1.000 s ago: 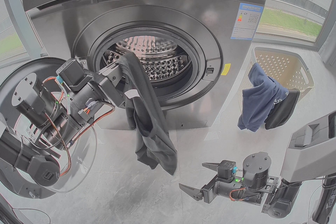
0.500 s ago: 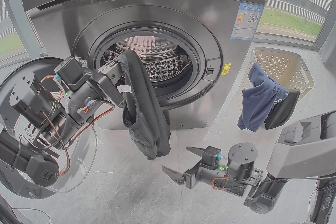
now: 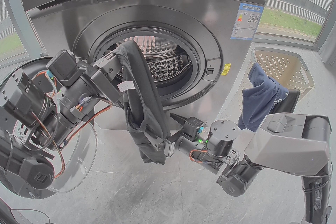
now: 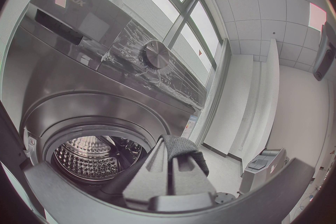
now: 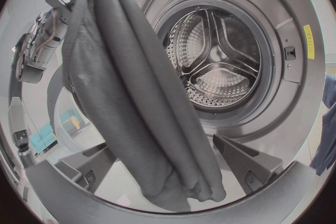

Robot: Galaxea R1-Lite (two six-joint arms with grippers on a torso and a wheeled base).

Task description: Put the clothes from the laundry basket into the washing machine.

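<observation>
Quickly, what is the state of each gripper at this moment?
Left gripper: closed on the black garment.
Right gripper: open, its fingers on either side of the garment's hanging end.

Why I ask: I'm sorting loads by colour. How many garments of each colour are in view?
Black: 2, the hanging black garment in the left gripper and the draped black garment on the laundry basket.
Blue: 1, the blue garment on that basket.
Total: 3
</observation>
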